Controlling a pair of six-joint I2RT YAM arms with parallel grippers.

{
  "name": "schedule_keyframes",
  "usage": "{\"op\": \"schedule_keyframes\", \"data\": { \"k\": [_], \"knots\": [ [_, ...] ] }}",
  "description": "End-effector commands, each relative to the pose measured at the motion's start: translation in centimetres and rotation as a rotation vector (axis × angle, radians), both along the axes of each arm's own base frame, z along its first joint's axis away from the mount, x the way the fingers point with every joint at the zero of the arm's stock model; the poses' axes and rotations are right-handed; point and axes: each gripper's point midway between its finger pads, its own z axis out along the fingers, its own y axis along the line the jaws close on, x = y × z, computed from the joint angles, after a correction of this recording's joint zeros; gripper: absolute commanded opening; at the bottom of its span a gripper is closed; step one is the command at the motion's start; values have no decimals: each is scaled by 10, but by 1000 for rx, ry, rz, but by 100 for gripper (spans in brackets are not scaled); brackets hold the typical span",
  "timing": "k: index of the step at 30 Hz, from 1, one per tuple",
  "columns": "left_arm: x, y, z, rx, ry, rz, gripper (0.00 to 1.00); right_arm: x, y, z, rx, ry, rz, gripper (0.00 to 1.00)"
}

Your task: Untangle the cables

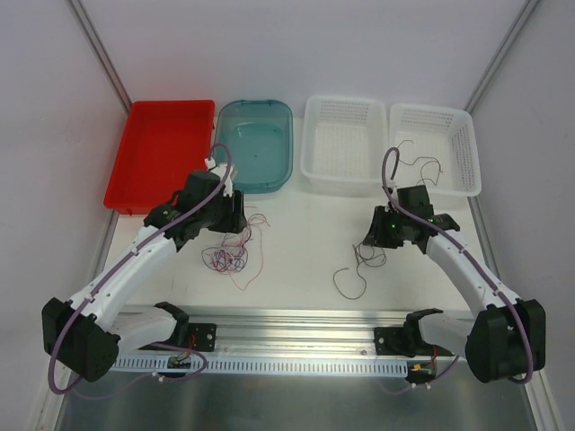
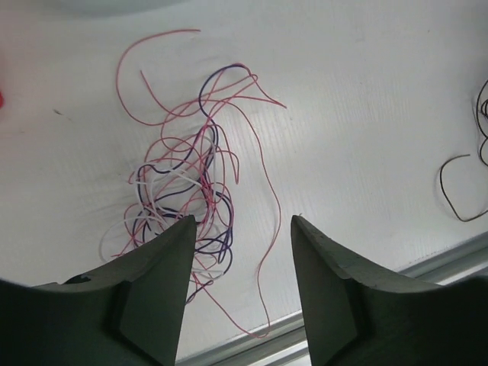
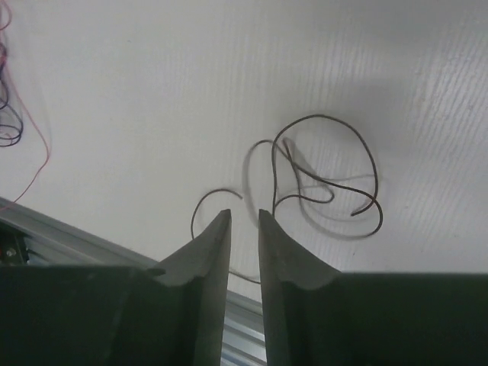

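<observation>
Four containers stand in a row along the 12 o'clock edge of the white table. A red tray sits at 10 o'clock with a teal translucent bin just beside it. Next come a white perforated basket and a second white basket at 2 o'clock, which holds a few loose dark strands. A metal rail crosses the 6 o'clock edge between the arm bases.

The multicoloured clump of cables lies on the bare table at 6 o'clock from the left arm's wrist, apart from every container. In the left wrist view it is a knot of pink-red, white and dark strands. The left gripper hangs over it with its jaws spread wide. One finger covers the clump's lower fringe, and a long pink strand runs through the gap toward the rail.

The right gripper has its jaws drawn almost together, leaving a narrow slit. The dark brown cables loop at 2 o'clock from its tips, their shadow offset on the table. A thin strand curves in at 9 o'clock and goes behind a finger, and a short piece crosses the slit lower down. It is not nipped. From overhead the right gripper's fingertips show at the left of its wrist body. The left wrist view cuts off the brown cables at 3 o'clock, and the right wrist view cuts off the clump at 9 o'clock.
</observation>
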Motion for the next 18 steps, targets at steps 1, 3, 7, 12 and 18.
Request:
{"op": "schedule_keyframes", "data": {
  "k": [1,3,7,12,18],
  "knots": [
    [17,21,30,80,-168,37,54,20,-5,-9,-62,-60,-47,28],
    [20,28,42,91,-233,59,63,17,-8,-20,-102,-44,-68,34],
    [28,49,54,142,-334,148,77,10,-11,-28,-150,-41,-120,44],
    [30,68,58,180,-395,221,88,8,-8,-35,-214,-71,-141,59],
    [26,84,53,214,-414,278,91,12,-4,-57,-241,-49,-154,57]
  ]
}}
